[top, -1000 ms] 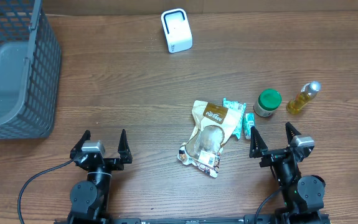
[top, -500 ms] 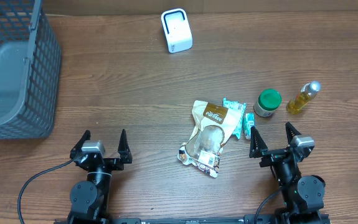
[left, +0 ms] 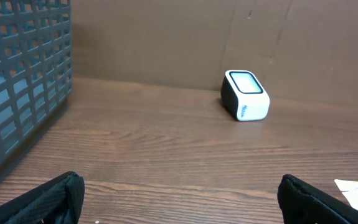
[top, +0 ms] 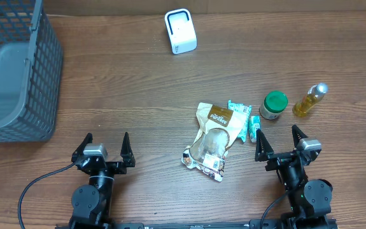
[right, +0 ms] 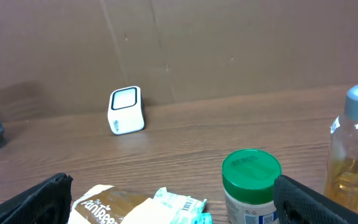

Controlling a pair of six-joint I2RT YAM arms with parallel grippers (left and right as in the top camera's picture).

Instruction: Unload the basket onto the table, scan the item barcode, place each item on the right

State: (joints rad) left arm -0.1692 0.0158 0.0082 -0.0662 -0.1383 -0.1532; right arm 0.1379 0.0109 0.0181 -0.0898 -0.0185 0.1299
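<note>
The snack pouch (top: 211,141) lies flat near the middle of the table (top: 138,83), its long axis slightly tilted and its brown-banded top end pointing away from the arms. At its near end there is a white printed patch, too small for us to read. Two teal packets (top: 240,122) lie against its right edge, one partly tucked under it. Beyond them stand a jar with a green lid (top: 274,105) and, further right, a bottle of yellow liquid (top: 310,100), both upright and apart from each other. We see the pouch between the two arms, nearer the right gripper (top: 275,130), which sits just to its right and slightly closer to the near edge, not touching it. This gripper's fingers (right: 328,202) are spread wide with nothing between them, and from the wrist only the pouch's top corner (right: 107,211) shows low in the view. The left gripper (top: 106,137) rests well to the left of the pouch, its fingers (left: 48,202) likewise spread wide and empty. The white scanner (top: 181,30) stands at the far side of the table, well apart from the pouch and both grippers. A grey mesh basket (top: 49,70) occupies the far left corner.
</note>
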